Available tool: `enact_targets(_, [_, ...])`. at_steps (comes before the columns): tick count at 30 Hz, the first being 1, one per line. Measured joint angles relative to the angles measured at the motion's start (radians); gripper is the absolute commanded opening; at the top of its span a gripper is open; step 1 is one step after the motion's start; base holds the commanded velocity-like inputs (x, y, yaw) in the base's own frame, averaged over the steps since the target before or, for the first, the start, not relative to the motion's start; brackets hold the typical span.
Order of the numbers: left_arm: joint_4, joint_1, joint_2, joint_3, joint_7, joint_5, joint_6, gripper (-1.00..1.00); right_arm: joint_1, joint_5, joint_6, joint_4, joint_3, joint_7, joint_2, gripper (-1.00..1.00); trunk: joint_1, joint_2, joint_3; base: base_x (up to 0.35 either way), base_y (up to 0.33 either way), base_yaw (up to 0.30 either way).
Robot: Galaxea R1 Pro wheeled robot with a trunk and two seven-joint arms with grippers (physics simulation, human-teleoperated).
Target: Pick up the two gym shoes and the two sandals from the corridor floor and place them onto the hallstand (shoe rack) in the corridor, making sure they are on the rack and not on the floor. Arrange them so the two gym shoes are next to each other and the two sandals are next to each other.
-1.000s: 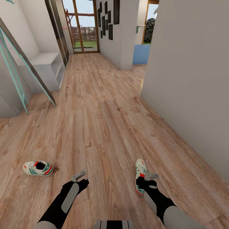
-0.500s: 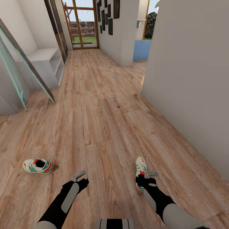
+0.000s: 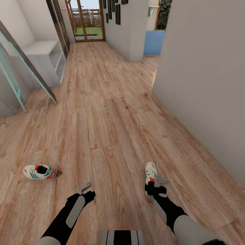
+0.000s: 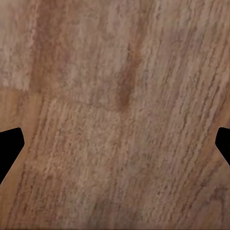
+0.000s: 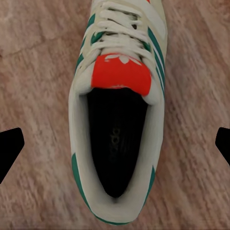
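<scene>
One gym shoe (image 3: 150, 171) lies on the corridor floor (image 3: 109, 136), toe pointing away from me. My right gripper (image 3: 156, 188) hangs open right above its heel end. In the right wrist view the gym shoe (image 5: 120, 72) shows its red tongue and dark opening, and the right gripper (image 5: 115, 146) has a dark fingertip (image 5: 9, 151) on each side, clear of the shoe. The other gym shoe (image 3: 39, 172) lies on its own at the left. My left gripper (image 3: 85, 190) is open over the bare corridor floor (image 4: 115, 96). The sandals are out of view.
A grey wall (image 3: 204, 85) runs along the right. A teal-framed panel (image 3: 23, 61) leans at the left, with the white low hallstand behind it. The corridor leads to a glass door (image 3: 85, 20) far ahead; an opening branches right.
The whole view has shifted as the head tipped downward. The right gripper keeps its place over the near gym shoe's heel. The left arm and both shoes hold still.
</scene>
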Motion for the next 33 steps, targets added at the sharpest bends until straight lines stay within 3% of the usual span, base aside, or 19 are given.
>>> enact_targets(33, [0.0,0.0,0.0,-0.002,0.002,0.0,-0.001,1.0,0.0,0.0,-0.035,0.002,0.0,0.0,-0.001,1.0,0.015,-0.008,-0.128,0.0,0.0,0.0])
